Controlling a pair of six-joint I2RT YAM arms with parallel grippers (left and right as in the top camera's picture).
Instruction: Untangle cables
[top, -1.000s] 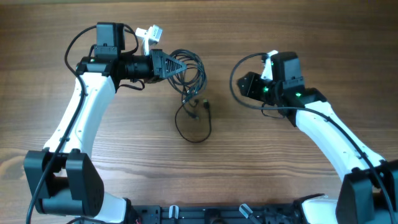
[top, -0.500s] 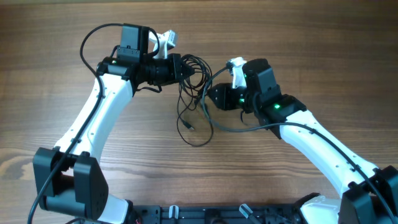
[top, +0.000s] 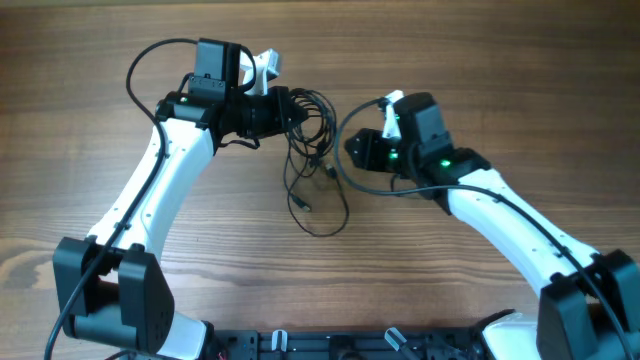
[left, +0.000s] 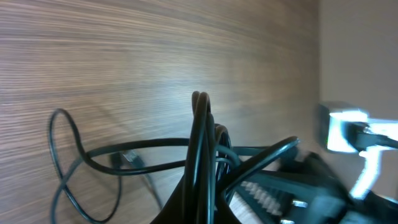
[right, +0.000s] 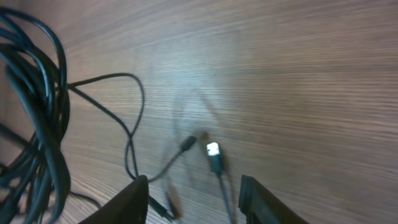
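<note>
A tangle of thin black cables (top: 312, 118) lies at the table's middle, with loose loops trailing toward the front (top: 322, 222). My left gripper (top: 291, 108) is shut on the bundle's upper part; in the left wrist view the strands (left: 202, 143) run up from between its jaws (left: 208, 208). My right gripper (top: 352, 150) is open just right of the tangle, holding nothing. In the right wrist view its fingers (right: 196, 200) straddle a loose cable end with a silver USB plug (right: 213, 154) and a small round plug (right: 188, 144) on the wood. The thick bundle (right: 37, 106) is at the left.
The wooden table (top: 480, 60) has no other objects on it. The arms' own black wiring loops above the left wrist (top: 150, 62) and around the right wrist (top: 345, 125). The arm bases stand at the front edge (top: 330, 345).
My left gripper has lowered the cable bundle a little. My right arm has swung left to the tangle's right side, then drawn back slightly. The trailing loops have shifted.
</note>
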